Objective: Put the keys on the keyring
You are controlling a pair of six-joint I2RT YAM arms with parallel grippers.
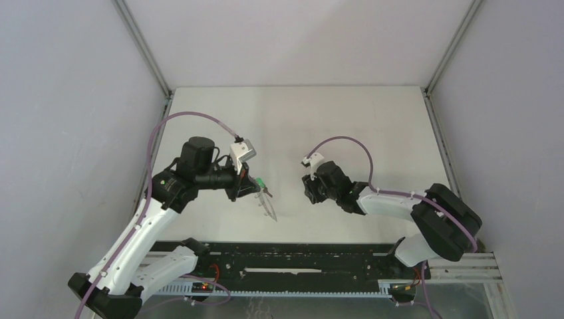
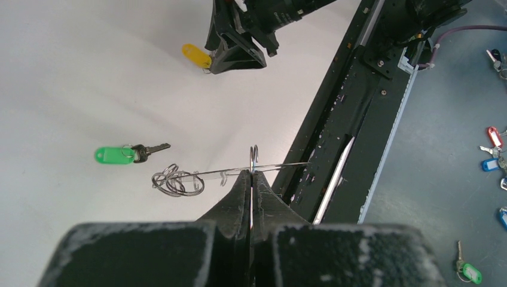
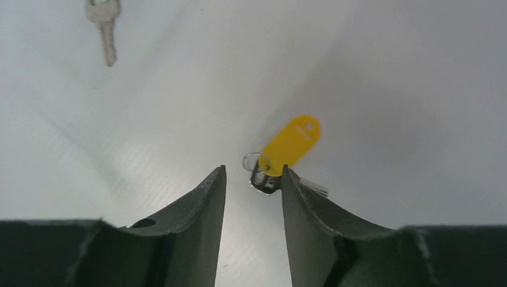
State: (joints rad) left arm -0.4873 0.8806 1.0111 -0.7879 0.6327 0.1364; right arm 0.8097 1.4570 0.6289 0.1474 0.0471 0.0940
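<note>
My left gripper is shut on the keyring, which shows edge-on as a thin grey line with small wire loops at its left end. From above, the keyring slants down from the left gripper. The green-headed key lies on the table just beyond those loops and appears beside the ring from above. My right gripper is open. The yellow-headed key lies flat on the table, its dark end against the right fingertip. The right gripper hangs low over the table.
A black rail runs along the table's near edge between the arm bases. Grey walls and metal posts close the table on three sides. Past the rail, several spare keys with coloured tags lie on the floor.
</note>
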